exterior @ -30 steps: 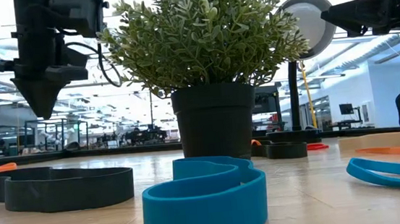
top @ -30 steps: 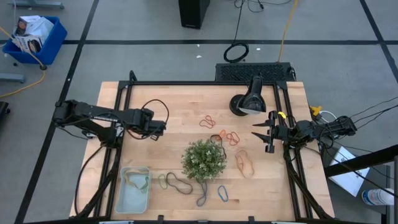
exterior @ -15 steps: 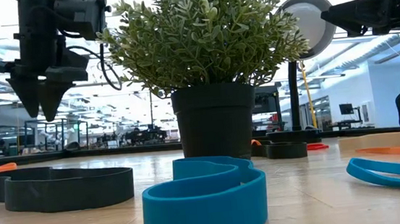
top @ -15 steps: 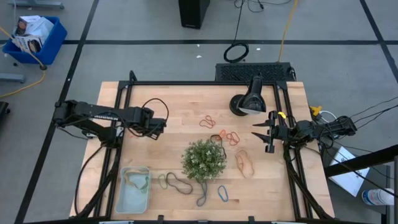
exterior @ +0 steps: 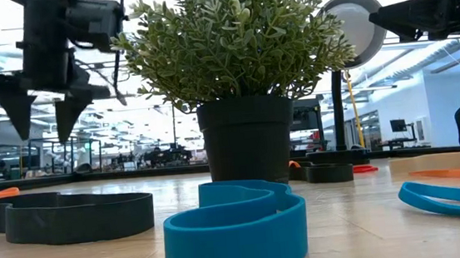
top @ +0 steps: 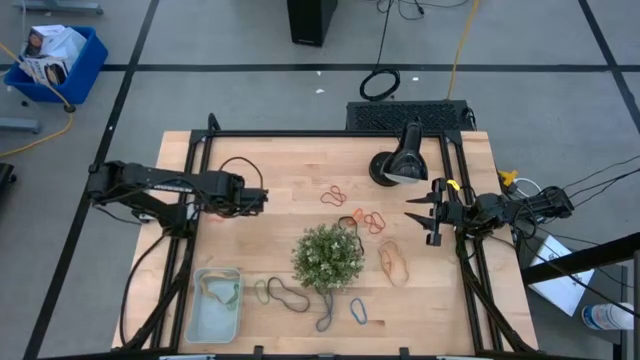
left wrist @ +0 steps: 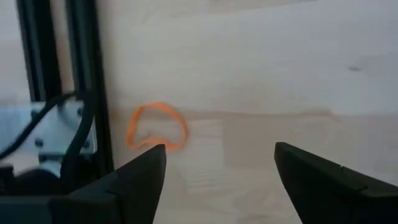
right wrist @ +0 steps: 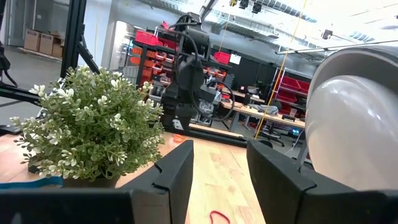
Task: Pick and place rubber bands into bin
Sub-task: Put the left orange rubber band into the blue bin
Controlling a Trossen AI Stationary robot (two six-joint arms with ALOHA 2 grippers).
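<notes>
We see the bin [top: 217, 303] at the table's near left corner, its long axis running front to back, with a tan band and a green band inside. About nine rubber bands [top: 375, 221] lie loose around the plant [top: 328, 257]. Our left gripper [exterior: 39, 108] hangs with fingers spread wide above an orange band [left wrist: 156, 126]. Our right gripper [top: 420, 217] waits at the right edge, fingers apart.

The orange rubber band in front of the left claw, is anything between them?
Nothing visible. The left claw hangs open above bare wood, with the orange rubber band lying flat just ahead beside the table's black frame rail, which stands alongside the band, not across the path.
</notes>
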